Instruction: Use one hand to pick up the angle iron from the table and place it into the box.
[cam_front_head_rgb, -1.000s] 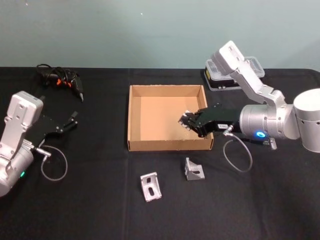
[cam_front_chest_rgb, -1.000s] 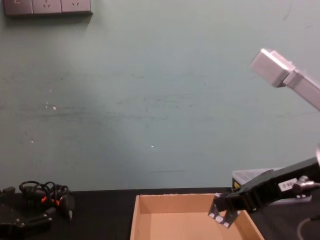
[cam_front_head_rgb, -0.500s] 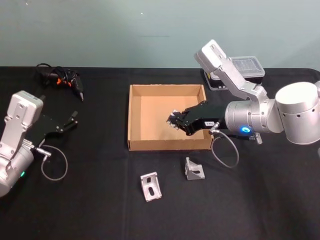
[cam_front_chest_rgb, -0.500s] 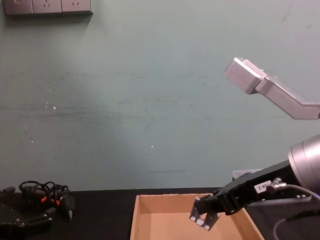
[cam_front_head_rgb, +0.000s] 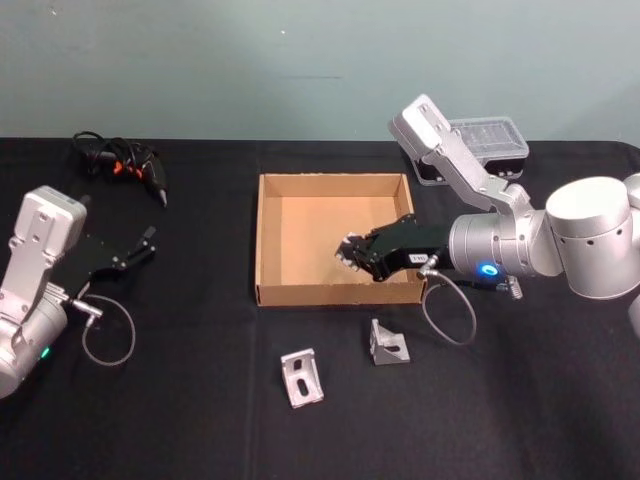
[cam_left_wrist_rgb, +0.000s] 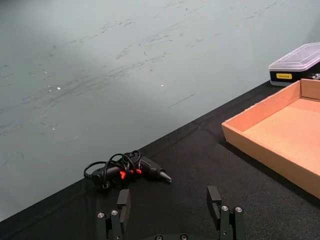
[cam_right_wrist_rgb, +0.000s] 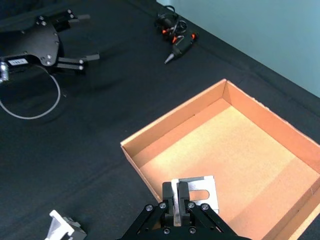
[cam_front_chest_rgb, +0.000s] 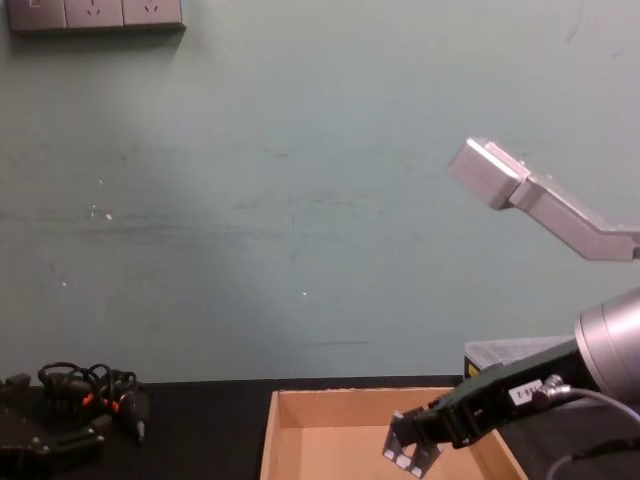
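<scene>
My right gripper (cam_front_head_rgb: 351, 255) hangs over the near right part of the tan box (cam_front_head_rgb: 330, 177), shut on a silver angle iron (cam_right_wrist_rgb: 198, 192). In the right wrist view the gripper (cam_right_wrist_rgb: 176, 199) pinches the iron's upright flange, and the slotted flange lies flat above the box floor (cam_right_wrist_rgb: 240, 145). The chest view has the held iron (cam_front_chest_rgb: 405, 452) low inside the box (cam_front_chest_rgb: 330, 420). Two more angle irons (cam_front_head_rgb: 301, 377) (cam_front_head_rgb: 387, 342) lie on the black table (cam_front_head_rgb: 200, 400) in front of the box. My left gripper (cam_front_head_rgb: 148, 243) rests open at the far left.
A black electric screwdriver with a coiled cable (cam_front_head_rgb: 125, 160) lies at the back left. A clear-lidded plastic case (cam_front_head_rgb: 482, 140) stands behind my right arm. My left gripper's fingers (cam_left_wrist_rgb: 214, 199) point toward the screwdriver (cam_left_wrist_rgb: 130, 170).
My right gripper has carried the angle iron leftward over the box and sunk a little toward its floor. The left arm has stayed still.
</scene>
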